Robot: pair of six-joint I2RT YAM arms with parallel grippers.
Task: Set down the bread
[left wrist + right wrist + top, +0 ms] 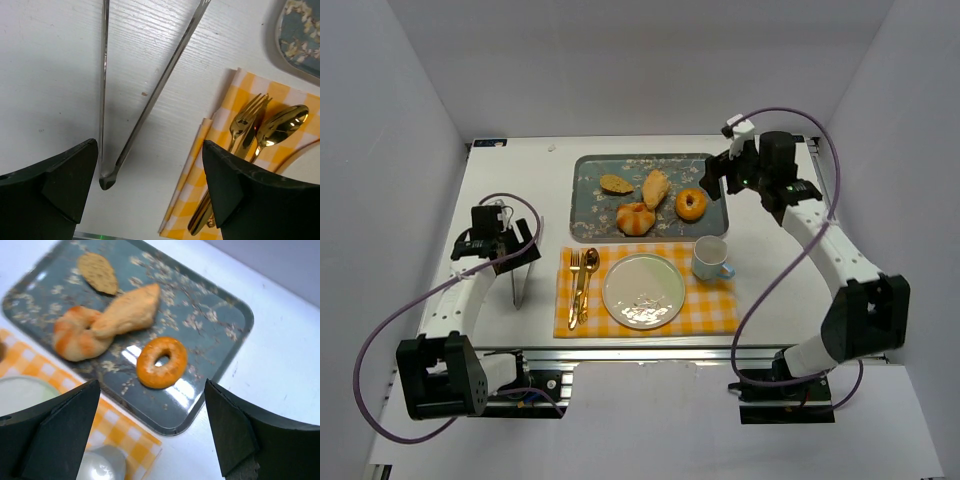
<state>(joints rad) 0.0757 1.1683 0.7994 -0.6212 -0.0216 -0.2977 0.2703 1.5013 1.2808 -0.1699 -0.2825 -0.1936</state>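
Observation:
A grey flowered tray (590, 172) holds several breads: a flat brown slice (616, 184), a long roll (656, 187), a twisted bun (635, 218) and a ring-shaped bagel (691, 204). They also show in the right wrist view: slice (97, 272), roll (127, 311), bun (75, 336), bagel (161, 361). An empty white plate (643, 290) sits on the yellow checked cloth (710, 310). My right gripper (152, 432) is open and empty, above the tray's right end. My left gripper (150, 192) is open and empty, over metal tongs (145, 105) lying on the table.
A gold fork (574, 290) and spoon (587, 280) lie on the cloth left of the plate. A white cup (710, 259) stands on the cloth's right side. White walls enclose the table on three sides.

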